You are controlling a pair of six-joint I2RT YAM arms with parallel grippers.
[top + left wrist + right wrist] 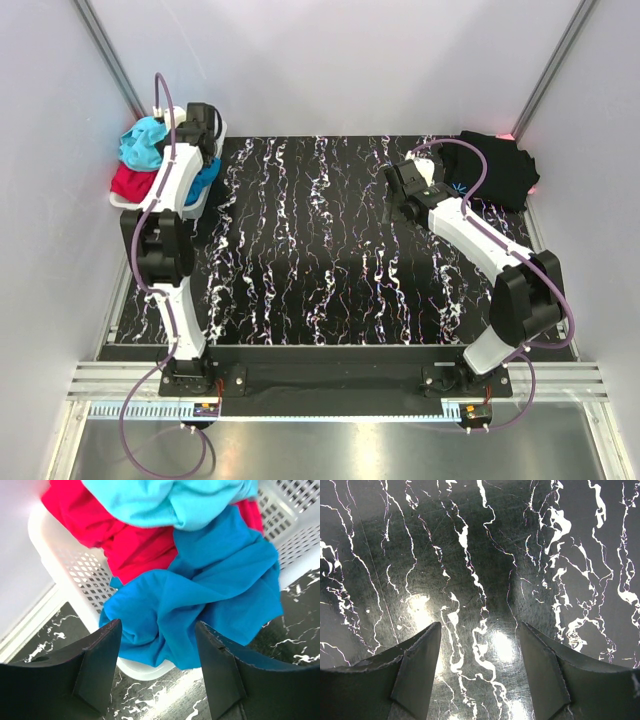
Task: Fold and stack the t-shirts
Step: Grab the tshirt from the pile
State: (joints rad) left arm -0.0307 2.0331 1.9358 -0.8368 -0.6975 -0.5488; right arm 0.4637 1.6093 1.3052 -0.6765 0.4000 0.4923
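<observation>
A: Where are the t-shirts?
B: The medium-blue tee (pixel 215 595) is in the white basket (pixel 50 555), far-left corner of the table (pixel 300 260). It's crumpled, with part spilling over the right rim. The black tee (pixel 500 165) lies in the far-right corner, starburst print (pixel 462 188) showing at its near-left edge.
A: Anything else in the basket?
B: A red cloth (pixel 100 525) beside the blue one and a light cyan cloth (pixel 170 500) on top.
A: Grippers?
B: The left gripper (pixel 157 627) hangs over the basket's right side, fingers apart, nothing between them. The blue tee is just beyond the tips; can't tell if they touch. The right gripper (pixel 480 627) is over the marbled tabletop, near-left of the black tee and apart from it. Fingers spread, holding nothing.
</observation>
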